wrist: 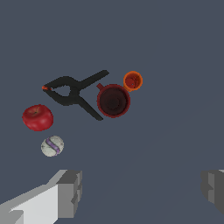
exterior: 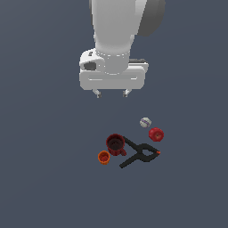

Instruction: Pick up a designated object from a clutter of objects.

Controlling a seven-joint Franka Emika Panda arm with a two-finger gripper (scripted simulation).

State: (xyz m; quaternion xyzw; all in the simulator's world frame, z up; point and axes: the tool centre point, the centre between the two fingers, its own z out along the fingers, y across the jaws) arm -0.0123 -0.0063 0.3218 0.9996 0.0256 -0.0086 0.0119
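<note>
Fingers [wrist: 65,192] of the gripper [exterior: 111,93] hang spread wide, empty, above the grey floor [exterior: 44,178]. Nearest them lies the purple-banded whitish ball [wrist: 52,145], just beside the red apple [wrist: 38,117]; farther off sit black spring clamp [wrist: 72,92], dark red mug [wrist: 113,100] and orange cup [wrist: 132,81].

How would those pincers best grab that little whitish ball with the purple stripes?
Probably from straight above, fingers closing across the ball at its widest middle, since it is round. The red apple sits close beside it, so the open gripper should place its fingers on the ball's free sides.
</note>
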